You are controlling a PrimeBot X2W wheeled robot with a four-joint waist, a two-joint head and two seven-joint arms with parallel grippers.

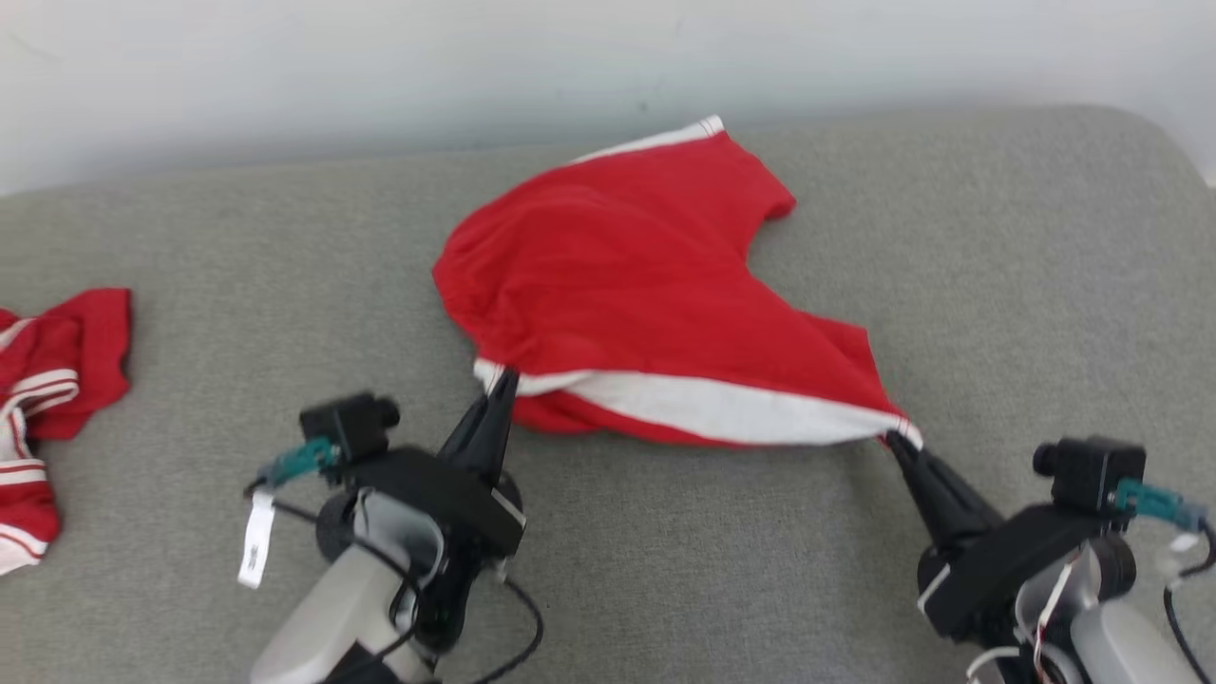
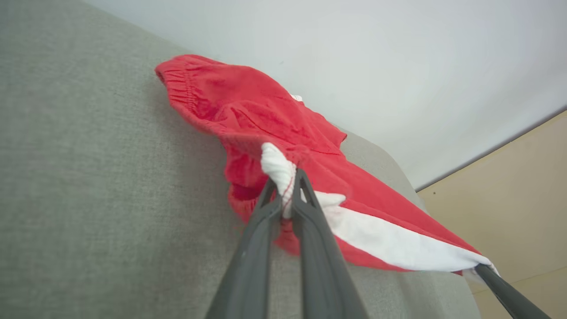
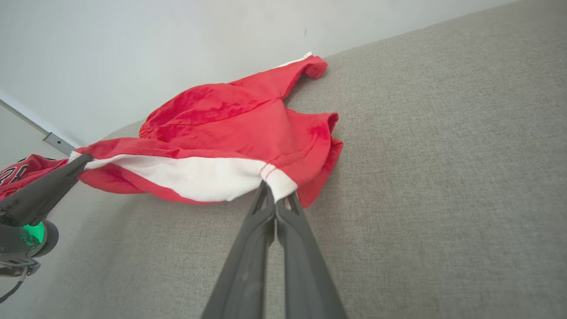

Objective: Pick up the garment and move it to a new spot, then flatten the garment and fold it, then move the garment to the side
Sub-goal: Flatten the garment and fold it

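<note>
You're at the flattening step: left end effector (image 1: 502, 380) and right end effector (image 1: 898, 442) each clench 1 corner of the red shorts (image 1: 627, 275), so next you'd likely draw them apart to spread the cloth ahead.

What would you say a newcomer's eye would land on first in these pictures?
The bright red garment with a white band, spread on the middle of the grey cushion, stands out first. The left gripper and the right gripper each have their jaws shut on one end of that band, holding it taut between them. A second red-and-white garment lies crumpled at the cushion's far left edge.
</note>
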